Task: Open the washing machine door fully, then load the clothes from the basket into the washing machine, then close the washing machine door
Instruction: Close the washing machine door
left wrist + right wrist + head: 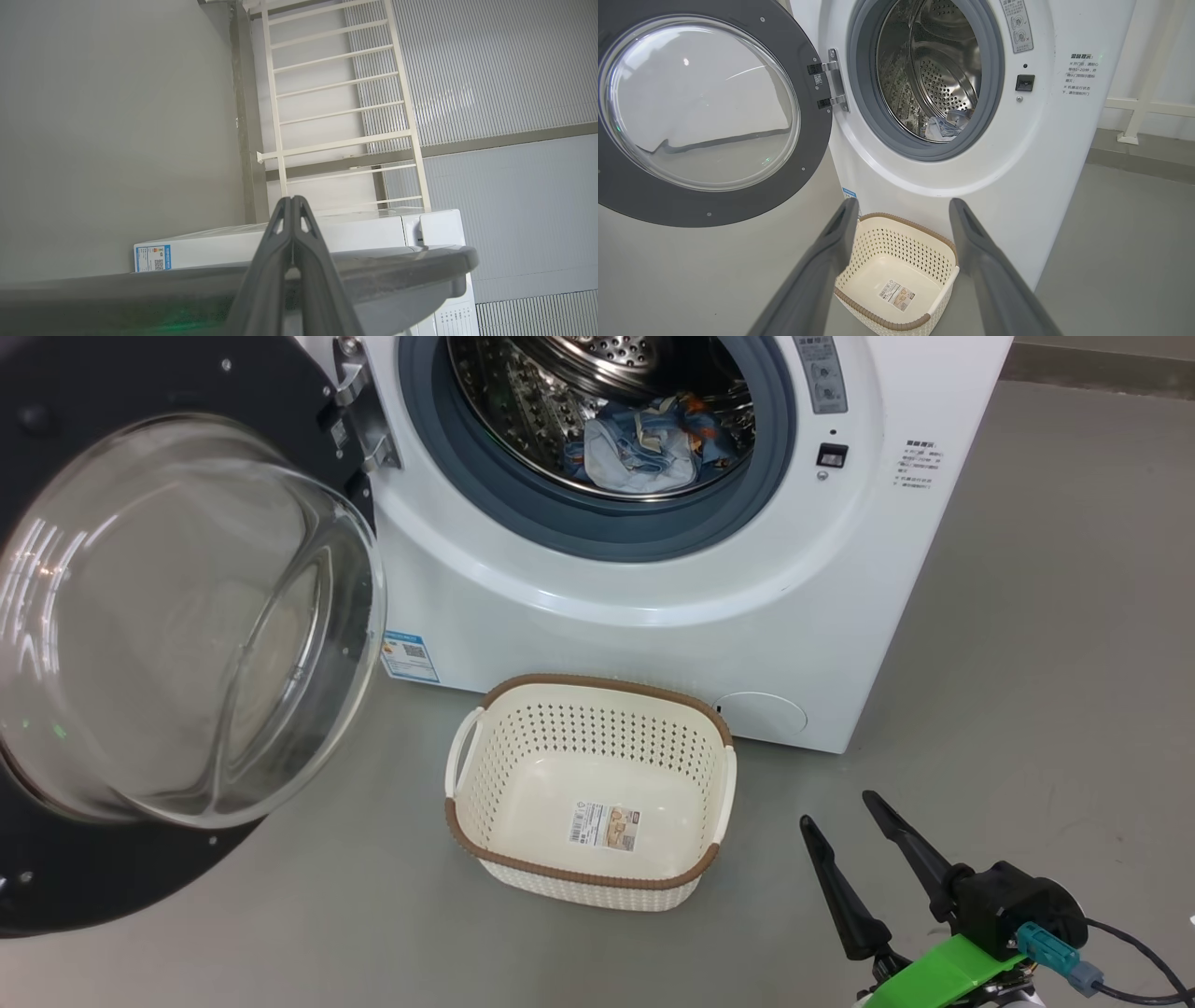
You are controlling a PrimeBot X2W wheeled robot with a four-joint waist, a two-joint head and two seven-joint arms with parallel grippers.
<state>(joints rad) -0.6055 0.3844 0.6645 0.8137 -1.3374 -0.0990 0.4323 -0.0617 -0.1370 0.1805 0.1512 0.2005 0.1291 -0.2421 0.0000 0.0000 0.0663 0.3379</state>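
So, stage: the clothes (644, 443) lie in the drum and the basket (579, 737) on the floor is empty; shutting the door seems all that remains.
Door: the washing machine door (187, 616) stands swung wide on hinges left of the opening, its glass bowl bulging toward the camera.
Left arm: the left gripper (292, 199) has its jaws pressed together, holding nothing, just beside the door's grey edge; contact unclear.
Right arm: the right gripper (836, 808) has its jaws spread wide and empty, right of the basket, well apart from the door.
Nearer arm: the left, likely placed to push.
Writing: a blue label (408, 656) low on the washing machine (653, 644), Chinese print (922, 467) beside the opening, and a barcode sticker (605, 826) in the basket; none readable.
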